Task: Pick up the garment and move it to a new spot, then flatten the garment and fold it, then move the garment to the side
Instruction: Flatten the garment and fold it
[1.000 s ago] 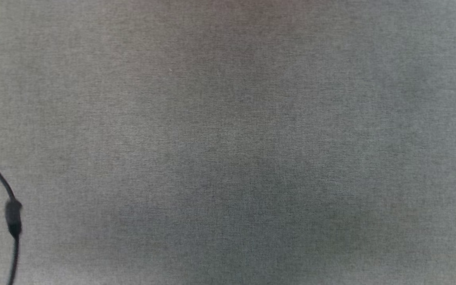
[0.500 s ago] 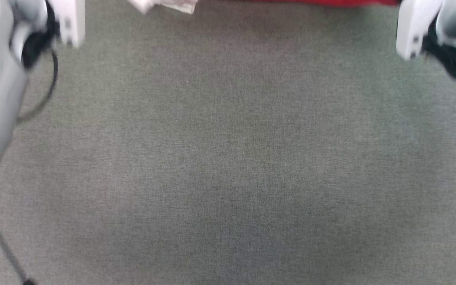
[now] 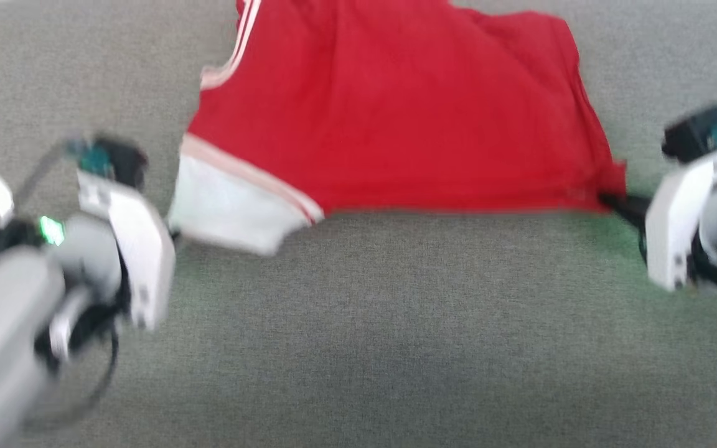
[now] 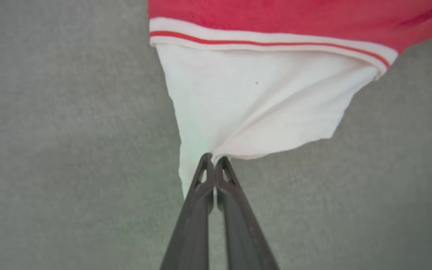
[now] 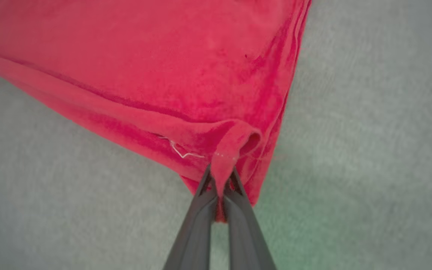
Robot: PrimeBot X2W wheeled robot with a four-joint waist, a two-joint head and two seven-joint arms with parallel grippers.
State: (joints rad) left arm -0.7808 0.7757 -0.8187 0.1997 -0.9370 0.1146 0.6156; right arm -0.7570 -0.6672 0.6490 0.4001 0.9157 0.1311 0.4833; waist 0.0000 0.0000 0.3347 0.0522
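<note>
Garment (image 3: 396, 112) stretched over grey surface (image 3: 358, 323) between both arms. Left end effector (image 4: 213, 159) pinched shut on white sleeve (image 4: 257, 105); right end effector (image 5: 221, 176) shut on red hem corner (image 5: 234, 140). Pull evenly, lower together, avoiding wrinkles.

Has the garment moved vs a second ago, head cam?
Cannot tell. Both grippers hold the garment, but the plain grey surface gives no fixed mark to judge it against.
</note>
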